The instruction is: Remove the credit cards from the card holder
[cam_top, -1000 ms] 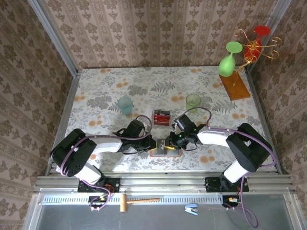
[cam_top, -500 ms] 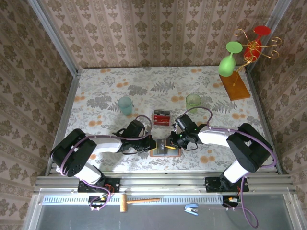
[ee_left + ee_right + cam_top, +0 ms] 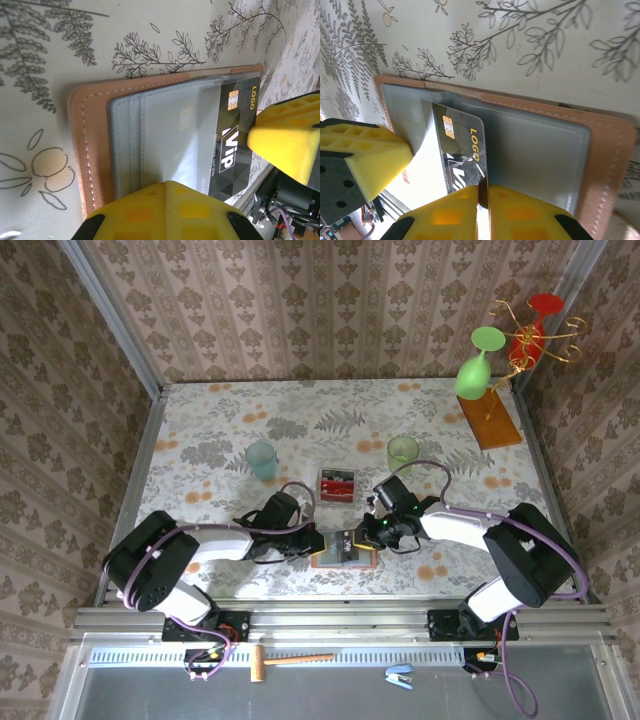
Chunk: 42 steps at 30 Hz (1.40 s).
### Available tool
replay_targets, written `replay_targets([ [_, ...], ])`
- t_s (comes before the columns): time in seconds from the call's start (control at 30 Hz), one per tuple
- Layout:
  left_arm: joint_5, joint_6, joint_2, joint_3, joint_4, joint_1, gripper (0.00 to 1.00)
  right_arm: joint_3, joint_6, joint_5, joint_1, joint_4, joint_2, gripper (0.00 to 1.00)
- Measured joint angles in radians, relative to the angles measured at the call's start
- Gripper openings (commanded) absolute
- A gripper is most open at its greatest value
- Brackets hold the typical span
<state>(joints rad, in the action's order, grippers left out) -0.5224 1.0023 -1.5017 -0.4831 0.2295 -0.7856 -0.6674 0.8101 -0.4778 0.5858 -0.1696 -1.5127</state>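
Observation:
The card holder (image 3: 338, 553) lies open near the table's front edge, tan leather (image 3: 90, 150) with grey pockets (image 3: 545, 145). A black credit card marked VIP and LOGO (image 3: 460, 145) (image 3: 235, 145) sticks partway out of a grey pocket. My right gripper (image 3: 483, 187) (image 3: 366, 536) is shut on that card's edge. On the holder's other side my left gripper (image 3: 166, 184) (image 3: 318, 540) is shut, its tips resting on the grey pocket. One yellow left finger (image 3: 365, 155) shows in the right wrist view.
A small clear box (image 3: 338, 483) with red cards in it stands just behind the holder. Farther back are a teal cup (image 3: 261, 459) and a green cup (image 3: 403, 451). A wooden stand (image 3: 490, 418) with a green and a red glass is at the back right.
My right wrist has drawn back a little to the right, its jaws closing onto the black card. The left arm has stayed on the holder.

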Motion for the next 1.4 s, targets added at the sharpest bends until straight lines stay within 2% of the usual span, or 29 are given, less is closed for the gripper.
replay_targets([
  [0.97, 0.019, 0.03, 0.027, 0.031, 0.018, -0.019, 0.07, -0.049, -0.082, 0.049, -0.007, -0.177, 0.042, 0.1],
  [1.4, 0.019, 0.038, 0.027, 0.031, 0.025, -0.019, 0.1, -0.092, -0.073, 0.062, 0.03, -0.202, 0.042, 0.12],
])
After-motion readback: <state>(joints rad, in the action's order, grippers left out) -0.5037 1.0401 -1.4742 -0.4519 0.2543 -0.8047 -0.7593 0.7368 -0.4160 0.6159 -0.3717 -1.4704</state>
